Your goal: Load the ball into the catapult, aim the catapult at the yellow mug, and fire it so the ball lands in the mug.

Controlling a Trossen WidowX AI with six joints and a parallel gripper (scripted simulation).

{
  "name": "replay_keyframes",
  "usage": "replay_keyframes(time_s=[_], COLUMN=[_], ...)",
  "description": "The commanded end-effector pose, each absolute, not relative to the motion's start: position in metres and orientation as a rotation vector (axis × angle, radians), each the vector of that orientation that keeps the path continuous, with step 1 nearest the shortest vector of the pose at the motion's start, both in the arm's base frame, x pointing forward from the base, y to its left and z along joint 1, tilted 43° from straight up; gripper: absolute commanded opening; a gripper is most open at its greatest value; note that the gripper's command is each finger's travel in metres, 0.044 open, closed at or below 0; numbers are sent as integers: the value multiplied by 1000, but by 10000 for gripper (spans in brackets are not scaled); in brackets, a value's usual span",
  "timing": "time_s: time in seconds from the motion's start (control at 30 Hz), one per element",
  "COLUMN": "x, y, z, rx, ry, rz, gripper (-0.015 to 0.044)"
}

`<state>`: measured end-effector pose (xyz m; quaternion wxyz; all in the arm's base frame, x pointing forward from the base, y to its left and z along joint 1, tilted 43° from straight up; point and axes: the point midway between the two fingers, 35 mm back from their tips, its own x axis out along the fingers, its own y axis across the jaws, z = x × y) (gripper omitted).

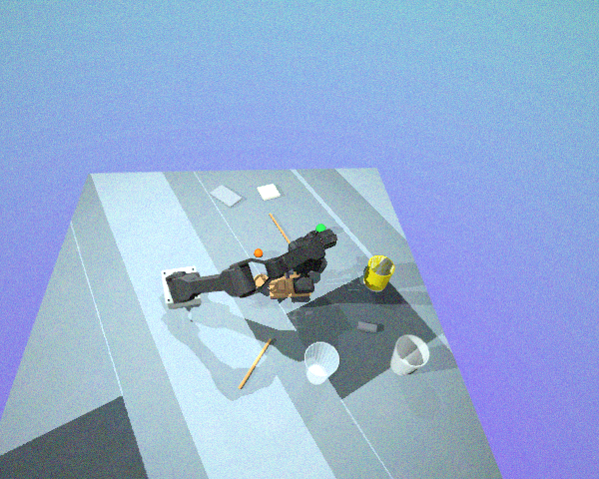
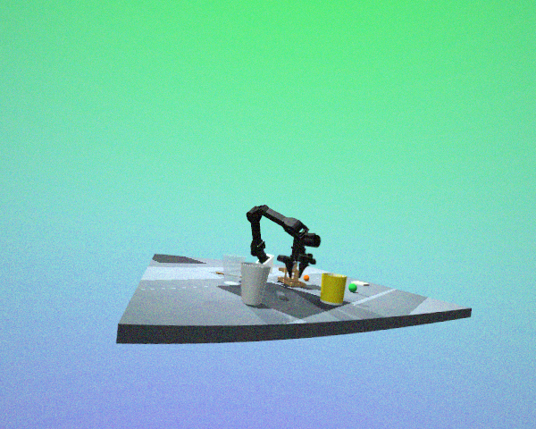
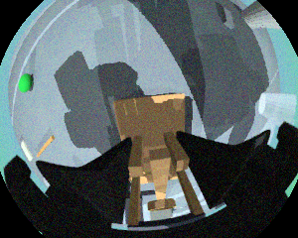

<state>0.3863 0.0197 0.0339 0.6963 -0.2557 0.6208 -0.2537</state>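
The wooden catapult (image 1: 283, 288) (image 2: 288, 281) (image 3: 149, 119) stands on the table under the arm. My gripper (image 2: 296, 276) (image 3: 153, 138) points down and is shut on its upright frame, one finger on each side. In the top view the arm hides the fingertips. An orange ball (image 1: 258, 252) (image 2: 305, 278) lies on the table beside the catapult, towards the arm's base. A green ball (image 1: 320, 228) (image 2: 353, 287) (image 3: 25, 83) lies farther out, past the wrist. The yellow mug (image 1: 377, 278) (image 2: 332, 289) stands upright near the table's far-right edge; the wrist view does not show it.
A translucent cup (image 1: 320, 360) and a grey-white cup (image 1: 409, 355) (image 2: 254, 285) stand upright. A small grey block (image 1: 367, 326) lies between the mug and the cups. Two thin sticks (image 1: 255, 363) (image 1: 279, 228) and two flat tiles (image 1: 226, 196) (image 1: 268, 192) lie on the table.
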Motion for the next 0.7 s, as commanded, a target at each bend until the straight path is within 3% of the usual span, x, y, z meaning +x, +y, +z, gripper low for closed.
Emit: replay_keyframes(time_s=[0.0,0.67], x=[384,386], y=[46,40], z=[59,50], rx=[-570,-579], ry=[1380,1381], rz=[-556,-553], gripper=[0,0])
